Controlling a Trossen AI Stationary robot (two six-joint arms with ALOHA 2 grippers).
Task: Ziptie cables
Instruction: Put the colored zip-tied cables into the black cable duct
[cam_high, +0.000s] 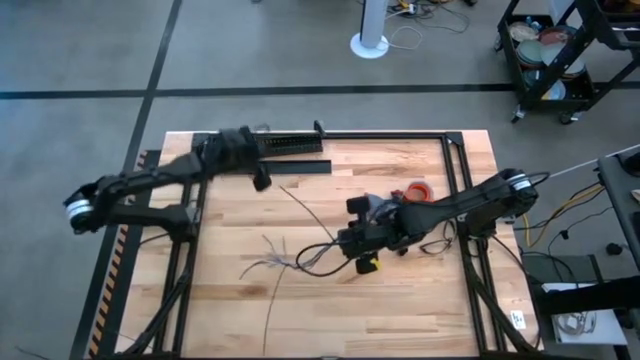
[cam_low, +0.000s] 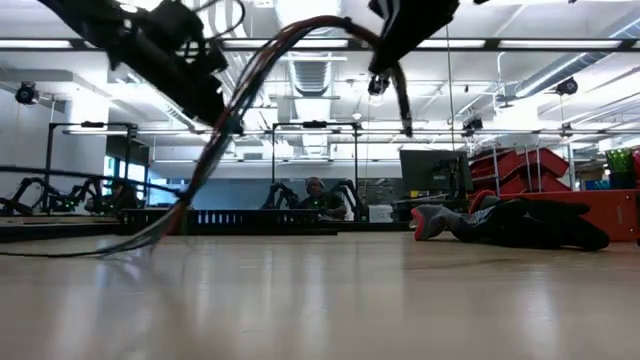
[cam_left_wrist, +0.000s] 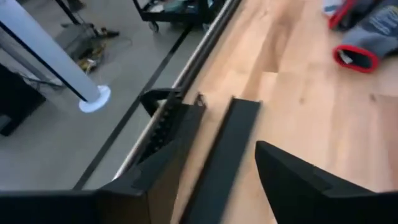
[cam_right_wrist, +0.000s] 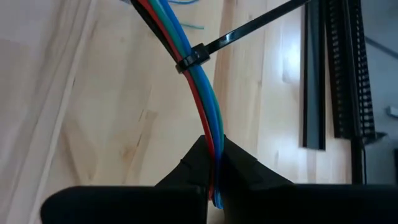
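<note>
The wooden counter (cam_high: 400, 300) carries everything, with the left arm reaching over its far edge and the right arm stretched in from the side toward the middle. Along that far edge lie a long black comb-toothed duct (cam_high: 290, 143) and its flat black cover strip (cam_high: 298, 168); the left gripper (cam_high: 258, 176) hovers just beside them with its fingers spread and nothing between them, apparently waiting.

The right gripper (cam_right_wrist: 217, 177) has its fingers clenched on the cables (cam_right_wrist: 202, 93), a bundle of red, green and blue wires that rises out from between the fingertips. Held taut this way, the bundle probably stays gathered so the tie can be worked on. A black ziptie (cam_right_wrist: 239, 36) is already looped around the bundle a little beyond the fingers, its long tail sticking out sideways toward the duct.

Red and grey gloves (cam_high: 412, 190) sit near the right arm, not blocking it.
</note>
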